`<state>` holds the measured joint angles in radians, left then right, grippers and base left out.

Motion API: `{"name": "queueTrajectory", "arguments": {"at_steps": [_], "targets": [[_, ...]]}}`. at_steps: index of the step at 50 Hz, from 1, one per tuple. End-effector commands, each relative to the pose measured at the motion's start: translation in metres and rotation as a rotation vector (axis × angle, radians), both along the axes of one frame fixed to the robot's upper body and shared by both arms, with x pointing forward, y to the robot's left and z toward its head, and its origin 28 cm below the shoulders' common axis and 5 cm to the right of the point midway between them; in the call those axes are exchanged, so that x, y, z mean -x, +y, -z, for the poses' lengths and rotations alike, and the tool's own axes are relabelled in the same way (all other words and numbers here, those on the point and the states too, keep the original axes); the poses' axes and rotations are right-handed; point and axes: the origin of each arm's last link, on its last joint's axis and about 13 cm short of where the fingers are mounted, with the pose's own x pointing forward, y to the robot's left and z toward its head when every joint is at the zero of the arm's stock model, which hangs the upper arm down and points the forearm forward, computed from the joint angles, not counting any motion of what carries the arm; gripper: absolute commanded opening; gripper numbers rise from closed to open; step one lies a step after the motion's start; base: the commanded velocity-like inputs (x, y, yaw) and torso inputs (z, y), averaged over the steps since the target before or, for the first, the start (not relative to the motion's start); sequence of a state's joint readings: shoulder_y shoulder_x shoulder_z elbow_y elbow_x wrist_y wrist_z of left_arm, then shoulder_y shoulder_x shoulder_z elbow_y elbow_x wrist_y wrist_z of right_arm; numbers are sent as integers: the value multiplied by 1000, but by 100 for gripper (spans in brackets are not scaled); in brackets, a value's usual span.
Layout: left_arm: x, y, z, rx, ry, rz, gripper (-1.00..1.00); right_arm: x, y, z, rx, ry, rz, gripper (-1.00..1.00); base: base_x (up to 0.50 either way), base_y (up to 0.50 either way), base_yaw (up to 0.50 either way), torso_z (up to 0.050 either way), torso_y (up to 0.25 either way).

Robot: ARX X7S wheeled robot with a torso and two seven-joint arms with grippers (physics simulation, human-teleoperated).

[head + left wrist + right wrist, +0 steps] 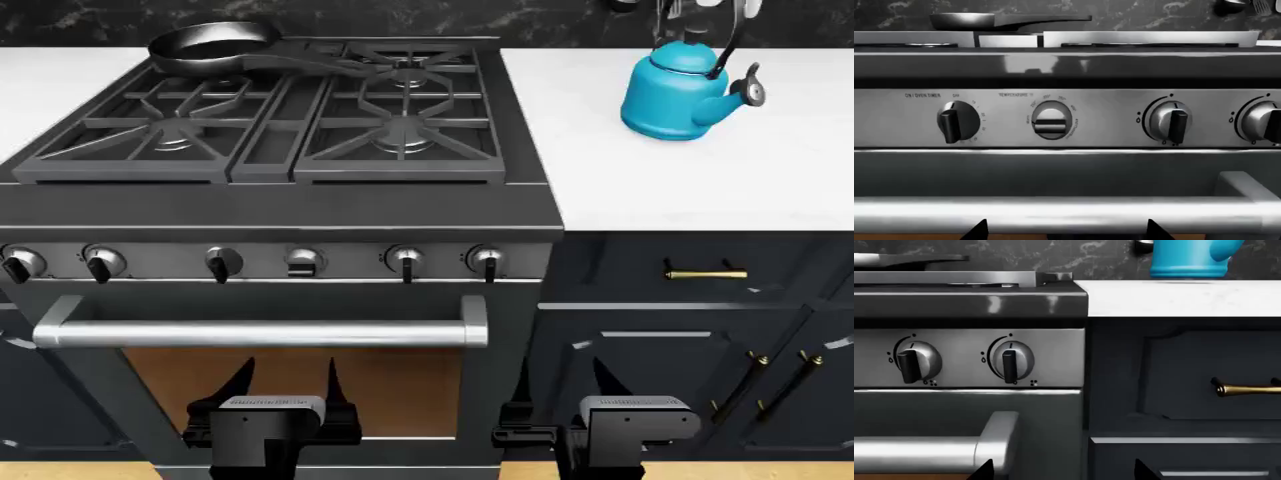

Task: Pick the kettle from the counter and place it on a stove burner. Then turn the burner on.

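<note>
Head view: the kettle (pixel 681 95) stands upright on the counter (pixel 747 190), right of the stove, well apart from every burner (pixel 400 135). Left gripper (pixel 283 385) and right gripper (pixel 558 385) hang low before the oven, fingers apart, empty—nothing yet grasped.

Even, bright rendered light falls from above in all 3 views. The white worktop (pixel 694 180) is nearly blown out, and the kettle (pixel 678 95) casts only a soft shadow. Glare streaks the oven handle (pixel 260 335). Both wrist views look slightly soft.
</note>
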<state>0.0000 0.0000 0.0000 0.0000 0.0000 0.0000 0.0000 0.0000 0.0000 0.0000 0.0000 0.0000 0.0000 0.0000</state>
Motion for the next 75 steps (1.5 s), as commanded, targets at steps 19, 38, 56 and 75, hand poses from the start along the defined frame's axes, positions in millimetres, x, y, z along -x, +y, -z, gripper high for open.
{"name": "queueTrajectory", "arguments": {"at_steps": [19, 38, 56, 75], "targets": [[-1, 0, 1, -9, -3, -25, 100, 1, 0, 2, 27, 27, 8, 100, 0, -91, 0, 0, 0], [0, -1, 1, -12, -5, -25, 100, 0, -1, 2, 20, 26, 17, 100, 0, -401, 0, 0, 0], [-1, 0, 0, -9, -11, -21, 100, -1, -1, 2, 10, 20, 23, 100, 0, -400, 0, 0, 0], [0, -1, -1, 10, -11, -5, 100, -1, 0, 2, 5, 18, 18, 100, 0, -186, 0, 9, 0]]}}
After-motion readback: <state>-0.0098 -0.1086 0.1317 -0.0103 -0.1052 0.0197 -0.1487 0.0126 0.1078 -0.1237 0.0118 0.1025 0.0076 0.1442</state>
